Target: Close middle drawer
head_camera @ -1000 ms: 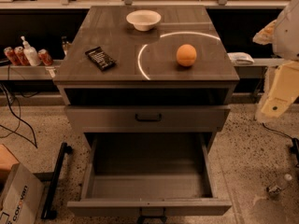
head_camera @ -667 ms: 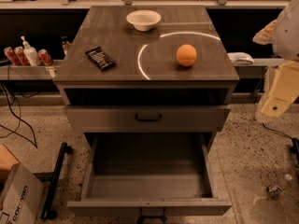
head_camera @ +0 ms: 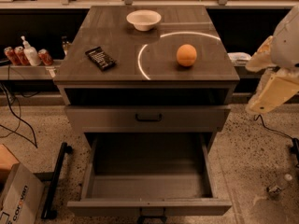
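Note:
The middle drawer [head_camera: 148,181] is a deep grey box pulled far out toward me at the bottom of the view, and it looks empty inside. Its flat front [head_camera: 149,207] carries a small dark handle [head_camera: 152,214] at the lower edge. Above it sits the wider grey drawer front [head_camera: 147,118] with a black handle, pushed in. My gripper [head_camera: 273,91] shows as cream-coloured arm parts at the right edge, beside the cabinet's right side and apart from the drawer.
On the cabinet top [head_camera: 117,41] are a white bowl [head_camera: 144,19], an orange [head_camera: 186,55] and a dark flat packet [head_camera: 100,58]. Cans and a bottle [head_camera: 25,55] stand on a shelf at left. A cardboard box [head_camera: 16,199] and black bar [head_camera: 55,181] lie on the floor at left.

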Tool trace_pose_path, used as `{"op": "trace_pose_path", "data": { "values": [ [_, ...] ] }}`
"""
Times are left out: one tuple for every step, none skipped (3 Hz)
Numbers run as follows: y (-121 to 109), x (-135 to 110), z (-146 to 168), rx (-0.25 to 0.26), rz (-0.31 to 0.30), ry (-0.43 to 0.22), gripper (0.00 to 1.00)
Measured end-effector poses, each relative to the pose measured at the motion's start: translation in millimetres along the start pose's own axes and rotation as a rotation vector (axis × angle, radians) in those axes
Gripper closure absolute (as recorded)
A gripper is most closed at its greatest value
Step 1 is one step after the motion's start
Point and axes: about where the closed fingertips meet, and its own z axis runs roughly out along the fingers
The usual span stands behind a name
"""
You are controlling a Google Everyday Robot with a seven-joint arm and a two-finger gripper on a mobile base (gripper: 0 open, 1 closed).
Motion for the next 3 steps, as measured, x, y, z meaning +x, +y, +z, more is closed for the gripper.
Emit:
{"op": "trace_pose_path", "data": {
  "values": [
    [20,-2,28,-0.042,-0.008,-0.038,0.59],
    [40,1,59,-0.042,0.012,-0.062,0.83],
    [50,10,94,-0.039,0.055,-0.116,1.00]
  ]
}}
